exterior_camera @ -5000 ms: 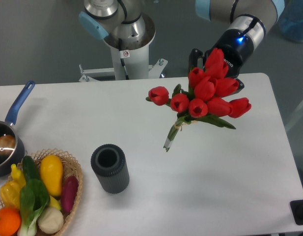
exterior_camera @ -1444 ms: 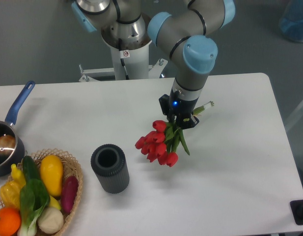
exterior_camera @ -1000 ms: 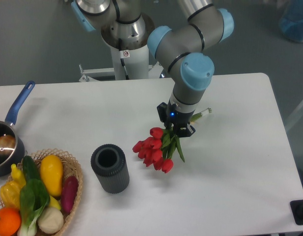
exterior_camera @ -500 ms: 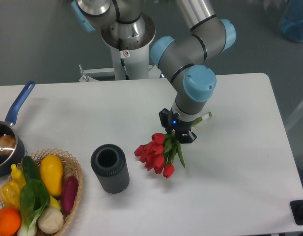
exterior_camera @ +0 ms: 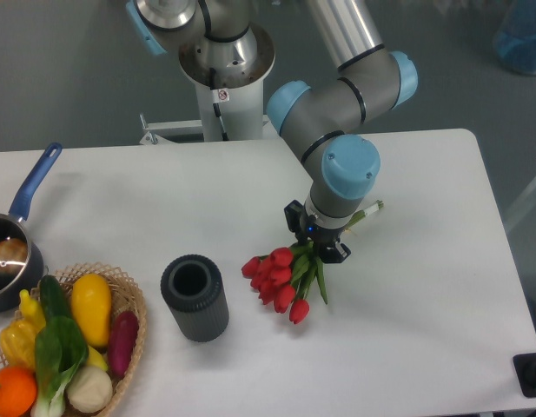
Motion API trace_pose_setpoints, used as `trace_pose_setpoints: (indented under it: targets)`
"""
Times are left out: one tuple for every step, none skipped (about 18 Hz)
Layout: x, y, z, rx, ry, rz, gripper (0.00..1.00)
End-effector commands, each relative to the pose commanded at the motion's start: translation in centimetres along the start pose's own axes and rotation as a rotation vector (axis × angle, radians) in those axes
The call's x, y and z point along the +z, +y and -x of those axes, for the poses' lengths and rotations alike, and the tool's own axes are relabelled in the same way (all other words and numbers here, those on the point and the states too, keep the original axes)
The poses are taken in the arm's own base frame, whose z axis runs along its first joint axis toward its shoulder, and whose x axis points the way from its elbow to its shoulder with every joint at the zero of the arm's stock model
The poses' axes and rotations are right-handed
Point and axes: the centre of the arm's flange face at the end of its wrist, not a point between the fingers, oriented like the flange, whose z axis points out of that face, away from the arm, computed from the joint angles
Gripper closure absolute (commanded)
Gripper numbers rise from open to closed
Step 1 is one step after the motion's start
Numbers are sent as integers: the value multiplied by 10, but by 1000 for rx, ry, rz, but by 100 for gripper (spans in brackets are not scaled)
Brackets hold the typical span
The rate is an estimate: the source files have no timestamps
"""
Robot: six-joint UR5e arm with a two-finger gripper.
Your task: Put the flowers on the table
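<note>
The flowers (exterior_camera: pixel 279 278), a tied bunch of red tulips with green stems, lie low over the white table (exterior_camera: pixel 406 313) near its middle, heads pointing left and down. The stem ends (exterior_camera: pixel 369 210) stick out to the upper right. My gripper (exterior_camera: pixel 318 244) points straight down and is shut on the stems just behind the heads. I cannot tell whether the heads touch the table; their shadow lies close beneath them.
A grey cylinder (exterior_camera: pixel 195 297) stands upright left of the flowers. A wicker basket (exterior_camera: pixel 129 300) with produce sits at the front left corner. A pot with a blue handle (exterior_camera: pixel 24 217) is at the left edge. The robot base (exterior_camera: pixel 224 78) stands behind the table.
The gripper has swung the flowers from high at the back right down to the table's middle. In the last second it shifted slightly right and lower with the bunch.
</note>
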Motion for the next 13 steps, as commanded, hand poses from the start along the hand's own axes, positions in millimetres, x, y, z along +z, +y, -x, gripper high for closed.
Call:
trace_pose_setpoints:
  targets:
    - [0, 0, 0, 0, -2, 0, 55]
    - [1, 0, 0, 0, -2, 0, 53]
    - [2, -1, 0, 2, 0, 2, 52]
    - [-1, -1, 1, 2, -4, -1, 48]
    - [-5, -2, 3, 4, -13, -3, 41]
    - [-12, -3, 4, 4, -27, -6, 31]
    - [-16, -3, 7, 5, -36, -8, 14]
    - [-21, -4, 8, 4, -45, -10, 5]
    - [-26, -4, 8, 4, -54, -11, 0]
    - [-30, -4, 7, 5, -60, -12, 0]
    - [-32, -2, 8, 2, -65, -13, 0]
    - [-37, 0, 8, -3, -72, -15, 0]
    - [-43, 2, 5, -16, -80, -17, 0]
